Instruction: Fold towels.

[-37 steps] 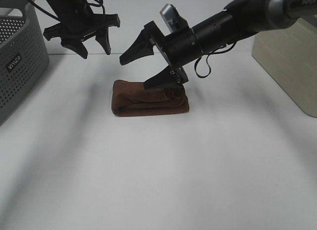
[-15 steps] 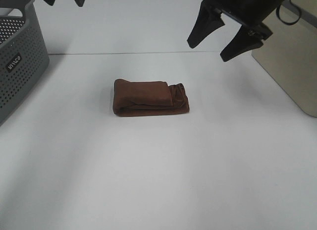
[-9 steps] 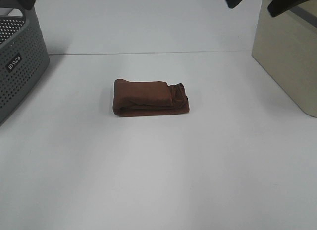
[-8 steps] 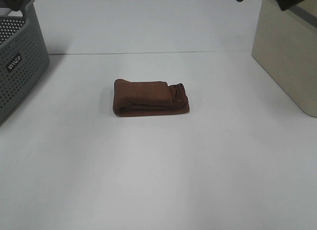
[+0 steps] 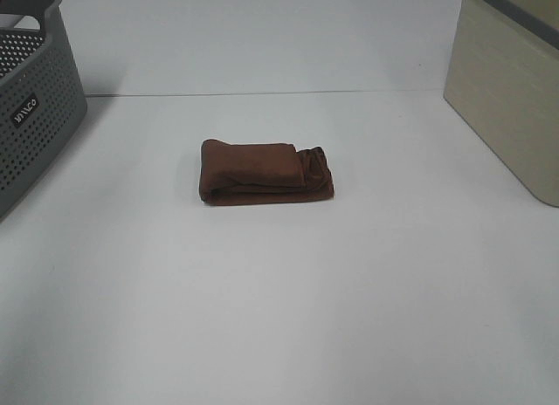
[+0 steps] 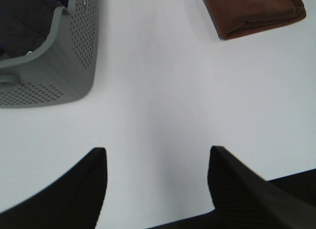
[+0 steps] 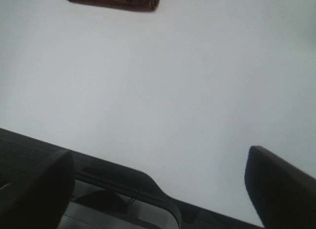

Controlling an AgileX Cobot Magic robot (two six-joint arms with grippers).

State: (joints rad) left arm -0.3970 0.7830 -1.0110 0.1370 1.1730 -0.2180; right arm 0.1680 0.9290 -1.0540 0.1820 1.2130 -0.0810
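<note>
Both claws [image 6: 154, 182] [image 7: 160, 189] spread, empty

Brightness: bright, even light in all three views; white table [image 5: 288, 318] near washed out.
Shadows: soft and faint, a thin dark rim under the towel [image 5: 265, 171].
Focus: overhead view sharp; left pincer [image 6: 155, 189] and right pincer [image 7: 163, 189] fingers blurred, dark.
Glare: no hard hotspots.

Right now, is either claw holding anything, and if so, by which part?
Nothing is held. The left claw and right claw are both open and empty, away from the folded brown towel, which lies alone on the white table.
</note>
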